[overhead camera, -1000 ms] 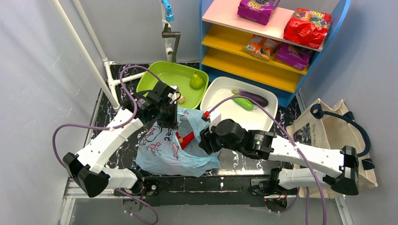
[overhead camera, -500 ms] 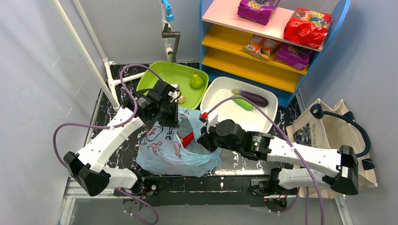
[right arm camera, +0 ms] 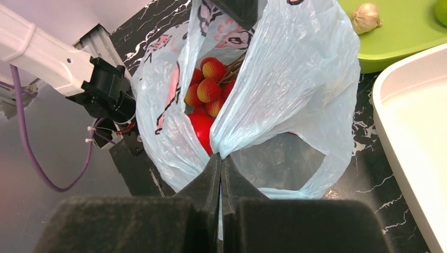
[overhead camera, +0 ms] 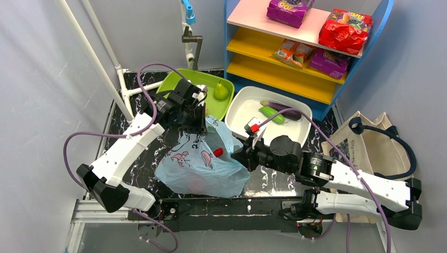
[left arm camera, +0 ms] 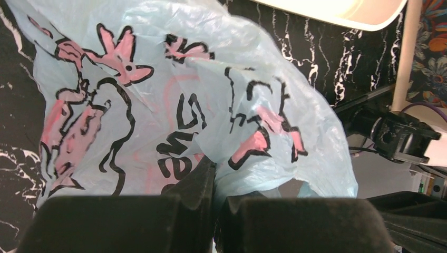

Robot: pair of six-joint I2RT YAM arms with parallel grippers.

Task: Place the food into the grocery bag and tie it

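Nearest you, both arms reach up from the counter's (overhead camera: 112, 124) front edge, and the grocery bag (overhead camera: 203, 166) sits between them on the black marbled top. Your right arm (overhead camera: 348, 176) comes in from the right, and the right jaws are pressed together on a fold of the bag's thin blue plastic at its near rim. One loop handle (right arm camera: 287, 163) hangs open above the counter just beside that pinch.

Look into the bag's mouth from the right wrist and you see the food inside. The cluster of red berries (right arm camera: 208, 87) sits on top, with the round red fruit (right arm camera: 202, 129) just under it.

Your left arm (overhead camera: 126, 145) reaches to the bag's far side, where the left jaws are also shut tight, pinching the printed plastic.

A canvas tote (overhead camera: 369, 142) stands off to the right, well apart from the bag.

Behind the bag, the green tray (overhead camera: 208, 83) holds a pear (overhead camera: 221, 90) and a small garlic bulb (right arm camera: 365, 16). The white tray (overhead camera: 242, 113) beside it holds a cucumber (overhead camera: 271, 112) and an eggplant (overhead camera: 289, 109). Farthest back, the shelf (overhead camera: 284, 66) carries snack packets (overhead camera: 345, 29).
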